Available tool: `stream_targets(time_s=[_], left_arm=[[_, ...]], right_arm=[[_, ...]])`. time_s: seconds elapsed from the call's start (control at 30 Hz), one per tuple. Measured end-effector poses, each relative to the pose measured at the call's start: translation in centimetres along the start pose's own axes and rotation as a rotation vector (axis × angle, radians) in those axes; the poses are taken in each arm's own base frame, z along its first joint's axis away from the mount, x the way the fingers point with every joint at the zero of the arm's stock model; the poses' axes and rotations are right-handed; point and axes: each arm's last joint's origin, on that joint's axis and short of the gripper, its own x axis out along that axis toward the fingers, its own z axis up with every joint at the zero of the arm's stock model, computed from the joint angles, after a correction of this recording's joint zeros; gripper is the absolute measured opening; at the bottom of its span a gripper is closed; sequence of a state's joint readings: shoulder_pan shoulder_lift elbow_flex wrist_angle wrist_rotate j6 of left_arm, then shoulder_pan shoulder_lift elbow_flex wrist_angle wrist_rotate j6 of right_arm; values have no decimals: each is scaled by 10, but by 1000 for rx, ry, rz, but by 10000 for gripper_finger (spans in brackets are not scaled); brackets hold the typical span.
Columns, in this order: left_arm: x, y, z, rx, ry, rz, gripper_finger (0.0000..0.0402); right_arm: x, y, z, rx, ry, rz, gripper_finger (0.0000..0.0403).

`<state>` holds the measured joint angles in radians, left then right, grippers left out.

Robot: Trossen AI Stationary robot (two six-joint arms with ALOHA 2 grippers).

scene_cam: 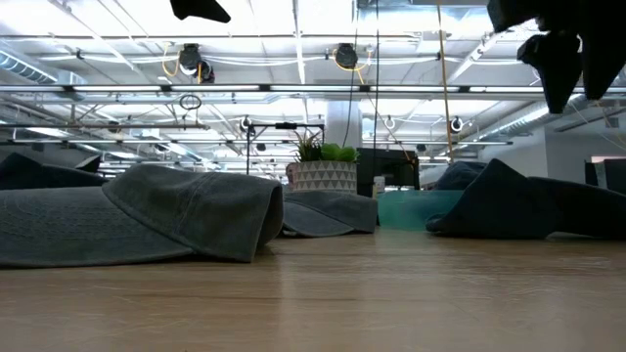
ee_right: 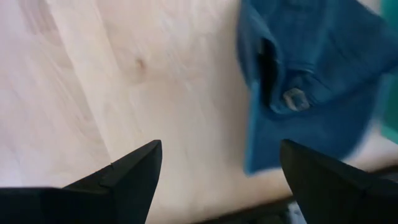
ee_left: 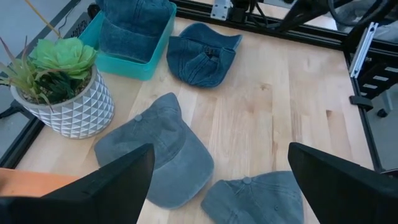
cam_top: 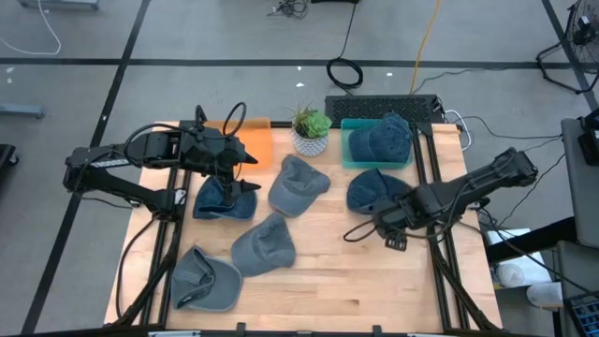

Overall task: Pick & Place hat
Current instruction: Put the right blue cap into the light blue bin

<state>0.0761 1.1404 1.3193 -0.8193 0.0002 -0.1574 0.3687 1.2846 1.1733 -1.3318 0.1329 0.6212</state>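
Near the right edge of the wooden bench (cam_top: 337, 271), the right gripper (cam_top: 385, 227) hovers spread and empty beside a dark blue denim cap (cam_top: 374, 190), likely positioned for pickup toward the teal plastic bin (cam_top: 348, 154); left gripper (cam_top: 245, 171), also spread, waits far left.

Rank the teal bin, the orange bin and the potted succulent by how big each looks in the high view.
1. Teal bin, holding a blue denim cap: largest.
2. Orange bin: looks smaller, but the left arm covers part of it, so its rank against the teal bin is unsure.
3. Potted succulent: clearly smallest.
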Motion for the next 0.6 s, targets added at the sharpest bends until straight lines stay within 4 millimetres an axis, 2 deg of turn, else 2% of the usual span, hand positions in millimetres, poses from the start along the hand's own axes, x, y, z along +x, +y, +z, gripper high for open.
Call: stream_targets(time_s=[0.17, 0.43, 0.6], left_arm=[[0, 0, 0, 7, 0, 0, 379], [0, 1, 0, 22, -2, 18, 379], [0, 1, 0, 23, -4, 31, 379]], right_arm=[[22, 4, -2, 4, -29, -8, 308], [58, 5, -21, 31, -34, -161, 308], [82, 3, -33, 63, -11, -181, 308]])
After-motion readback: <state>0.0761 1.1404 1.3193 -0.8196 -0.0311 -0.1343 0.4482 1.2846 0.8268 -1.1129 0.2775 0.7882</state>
